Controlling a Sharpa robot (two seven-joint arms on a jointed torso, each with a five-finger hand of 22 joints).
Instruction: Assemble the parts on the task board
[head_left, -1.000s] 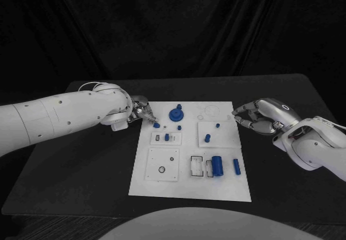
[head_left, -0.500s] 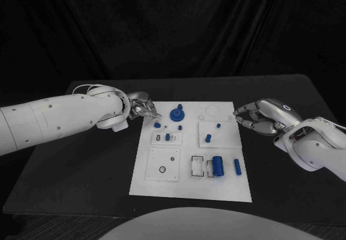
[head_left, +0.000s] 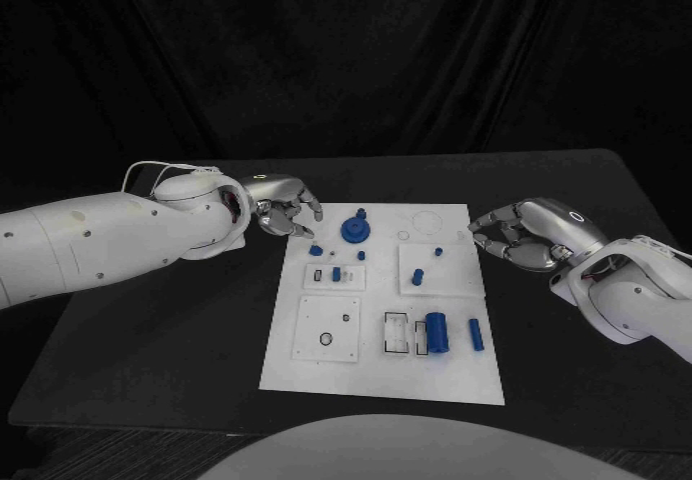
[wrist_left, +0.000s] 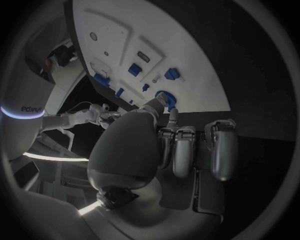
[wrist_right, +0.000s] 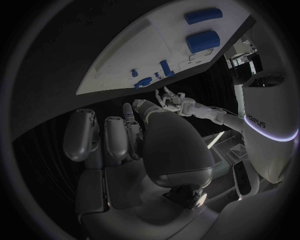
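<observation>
In the head view the white rectangular task board (head_left: 382, 300) lies in the middle of the black counter (head_left: 144, 330). The left hand (head_left: 289, 212) hangs just off the board's far left corner, fingers curled inward with nothing visible in them. Beside it on the board sit a small blue peg (head_left: 316, 250) and a blue round knob-topped disc (head_left: 353, 230). The right hand (head_left: 515, 238) hovers beside the board's far right edge, fingers likewise bent in and apparently empty. Nearer the robot, a thick blue cylinder (head_left: 436, 332) and a slimmer blue pin (head_left: 475, 335) lie on the board's near right part.

In the left wrist view the left hand's fingers (wrist_left: 186, 150) fold down toward the palm, holding nothing, with the board (wrist_left: 187, 65) beyond them.

In the right wrist view the right hand's fingers (wrist_right: 115, 137) are also curled and bare, the board (wrist_right: 125, 60) lying beyond.

I judge this a pause between placements: the next move calls for one hand to spread its fingers and reach for a loose blue part.
</observation>
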